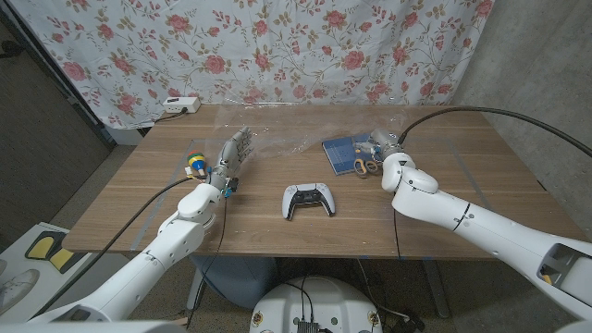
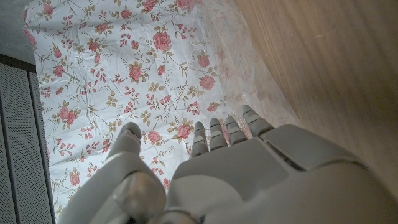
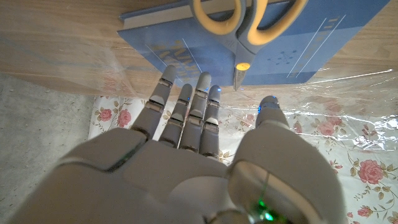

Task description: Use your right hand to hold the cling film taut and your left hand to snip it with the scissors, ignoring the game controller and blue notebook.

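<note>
Clear, crinkled cling film (image 1: pixel 287 139) spread mid-table toward the far edge, hard to trace. Yellow-handled scissors (image 1: pixel 364 166) atop the flat blue notebook (image 1: pixel 342 153), partly hidden by the right hand (image 1: pixel 387 148), fingers partly bent, spread, grasping nothing. Left hand (image 1: pixel 236 153) raised near the film's edge, released, empty. White game controller (image 1: pixel 309 200) nearer.

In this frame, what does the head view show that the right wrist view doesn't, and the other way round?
Head view alone: the game controller near the table's front edge, the left hand open by the cling film, a coloured toy beside that arm, and a white box at the back edge.

Right wrist view alone: a close look at the scissors' yellow handles and pivot, lying on the notebook.

Both: the right hand, partly open over the blue notebook and scissors, with cling film next to them.
</note>
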`<state>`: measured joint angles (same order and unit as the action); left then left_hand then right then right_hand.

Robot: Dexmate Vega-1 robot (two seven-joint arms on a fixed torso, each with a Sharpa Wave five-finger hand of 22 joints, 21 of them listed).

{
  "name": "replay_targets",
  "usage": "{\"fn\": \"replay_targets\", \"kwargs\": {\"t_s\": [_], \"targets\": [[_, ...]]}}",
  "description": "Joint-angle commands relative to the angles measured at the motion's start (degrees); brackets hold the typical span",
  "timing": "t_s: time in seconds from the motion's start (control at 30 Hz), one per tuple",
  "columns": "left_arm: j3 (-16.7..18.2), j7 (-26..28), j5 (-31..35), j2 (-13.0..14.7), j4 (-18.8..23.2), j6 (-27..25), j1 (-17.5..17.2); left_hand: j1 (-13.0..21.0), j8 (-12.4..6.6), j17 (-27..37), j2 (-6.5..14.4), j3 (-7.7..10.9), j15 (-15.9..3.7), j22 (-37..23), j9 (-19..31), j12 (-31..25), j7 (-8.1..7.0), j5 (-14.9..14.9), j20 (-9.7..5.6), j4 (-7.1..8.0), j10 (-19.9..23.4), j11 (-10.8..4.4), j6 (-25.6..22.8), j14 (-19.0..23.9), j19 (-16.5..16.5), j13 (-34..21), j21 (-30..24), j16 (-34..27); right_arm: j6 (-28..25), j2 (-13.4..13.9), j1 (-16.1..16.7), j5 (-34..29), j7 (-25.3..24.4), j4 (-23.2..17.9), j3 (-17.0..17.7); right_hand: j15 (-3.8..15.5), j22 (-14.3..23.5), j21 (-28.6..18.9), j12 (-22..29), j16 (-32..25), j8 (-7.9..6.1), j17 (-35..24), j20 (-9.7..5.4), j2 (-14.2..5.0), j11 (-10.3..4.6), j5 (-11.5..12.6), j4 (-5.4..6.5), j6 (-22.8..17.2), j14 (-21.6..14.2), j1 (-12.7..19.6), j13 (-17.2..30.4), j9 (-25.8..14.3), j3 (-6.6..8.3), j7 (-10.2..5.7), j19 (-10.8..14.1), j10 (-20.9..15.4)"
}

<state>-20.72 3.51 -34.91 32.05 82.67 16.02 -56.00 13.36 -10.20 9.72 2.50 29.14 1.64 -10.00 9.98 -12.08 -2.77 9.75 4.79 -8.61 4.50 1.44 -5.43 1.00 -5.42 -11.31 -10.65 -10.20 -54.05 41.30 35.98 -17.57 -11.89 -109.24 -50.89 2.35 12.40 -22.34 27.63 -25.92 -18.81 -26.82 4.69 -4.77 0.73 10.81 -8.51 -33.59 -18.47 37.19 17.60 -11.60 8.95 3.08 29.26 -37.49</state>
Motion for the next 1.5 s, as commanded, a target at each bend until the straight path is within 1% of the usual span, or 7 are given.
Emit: {"fn": "replay_targets", "kwargs": {"t_s": [0.03,0.27,0.63,0.73,0.9,1.03,1.5], "targets": [[-0.2,-0.18,-0.07,-0.31,-0.47,-0.06,0.38,0.13,-0.42,0.32,-0.36,-0.29,0.25,-0.08,0.18,-0.36,-0.02,0.14,-0.05,0.05,0.48,-0.24,-0.4,-0.43,-0.1,-0.17,-0.38,0.01,-1.09,-0.74,-1.23,-1.4,0.58,0.63,-1.9,0.55,0.11,-0.39,0.61,-0.15,-0.24,-0.15,0.02,0.25,0.11,0.11,0.47,-0.78,-1.06,-0.33,-0.01,-0.3,0.03,0.19,0.64,-0.98],[-0.05,-0.24,-0.21,-0.29,-0.62,0.22,0.17,0.15,-0.4,0.32,-0.33,-0.31,0.26,-0.07,0.18,-0.38,-0.06,0.14,-0.03,0.06,0.53,-0.24,-0.39,-0.46,-0.06,-0.17,-0.38,-0.03,-1.72,-0.68,-2.24,-2.42,1.41,0.66,-3.38,0.47,0.14,-0.6,0.72,-0.02,-0.13,-0.09,0.02,0.35,0.08,0.05,0.58,-0.97,-1.41,-0.62,-0.22,-0.29,-0.04,0.4,0.92,-1.51],[-0.06,-0.55,-0.38,-0.32,-0.78,0.45,0.03,0.18,-0.41,0.31,-0.3,-0.34,0.3,-0.07,0.18,-0.38,-0.02,0.15,-0.03,0.06,0.55,0.0,-0.45,-0.48,-0.04,-0.17,-0.39,-0.08,-3.98,-1.63,-4.62,-5.94,2.4,1.63,-7.93,0.42,0.18,-0.76,0.6,0.19,0.07,-0.13,0.14,0.53,0.08,-0.04,0.72,-1.06,-1.44,-1.0,-0.47,-0.28,-0.18,0.5,0.92,-1.5],[0.03,-0.42,-0.4,-0.29,-0.72,0.5,-0.07,0.19,-0.39,0.31,-0.29,-0.36,0.31,-0.07,0.18,-0.37,-0.01,0.15,-0.03,0.06,0.52,-0.25,-0.42,-0.5,-0.03,-0.17,-0.39,-0.1,-3.63,-1.66,-4.75,-5.81,2.62,1.83,-8.05,0.4,0.19,-0.79,0.58,0.23,0.14,-0.15,0.16,0.55,0.14,-0.06,0.77,-1.08,-1.48,-1.12,-0.54,-0.28,-0.21,0.5,0.9,-1.51],[0.09,-0.49,-0.49,-0.17,-0.65,0.42,-0.16,0.2,-0.41,0.31,-0.29,-0.39,0.31,-0.07,0.18,-0.37,-0.03,0.15,-0.06,0.06,0.52,-0.19,-0.47,-0.49,-0.04,-0.17,-0.41,-0.12,-5.12,-2.41,-5.44,-6.8,2.7,2.71,-9.08,0.38,0.2,-0.86,0.53,0.29,0.25,-0.16,0.18,0.5,0.11,-0.06,0.8,-1.05,-1.56,-1.18,-0.64,-0.28,-0.19,0.58,0.91,-1.49],[0.09,-0.58,-0.52,-0.11,-0.69,0.43,-0.19,0.2,-0.37,0.31,-0.29,-0.4,0.33,-0.07,0.18,-0.36,-0.02,0.15,-0.04,0.06,0.48,-0.22,-0.4,-0.47,-0.06,-0.17,-0.42,-0.14,-7.63,-3.16,-6.49,-8.95,2.47,3.8,-11.04,0.26,0.22,-0.93,0.54,0.29,0.32,-0.21,0.24,0.54,0.11,-0.09,0.87,-1.14,-1.71,-1.35,-0.73,-0.27,-0.25,0.94,0.93,-1.6],[0.22,-0.63,-0.72,-0.08,-0.75,0.48,-0.27,0.24,-0.38,0.31,-0.27,-0.46,0.36,-0.07,0.18,-0.34,-0.03,0.15,0.08,0.07,0.44,-0.24,-0.46,-0.49,0.09,-0.17,-0.38,-0.18,-8.48,-3.74,-8.27,-9.37,4.43,5.72,-12.96,-0.33,0.27,-1.19,0.57,0.65,0.7,-0.31,0.64,0.77,0.43,-0.23,1.4,-1.29,-1.82,-2.61,-0.9,-0.24,-0.66,1.28,0.95,-1.7]]}}
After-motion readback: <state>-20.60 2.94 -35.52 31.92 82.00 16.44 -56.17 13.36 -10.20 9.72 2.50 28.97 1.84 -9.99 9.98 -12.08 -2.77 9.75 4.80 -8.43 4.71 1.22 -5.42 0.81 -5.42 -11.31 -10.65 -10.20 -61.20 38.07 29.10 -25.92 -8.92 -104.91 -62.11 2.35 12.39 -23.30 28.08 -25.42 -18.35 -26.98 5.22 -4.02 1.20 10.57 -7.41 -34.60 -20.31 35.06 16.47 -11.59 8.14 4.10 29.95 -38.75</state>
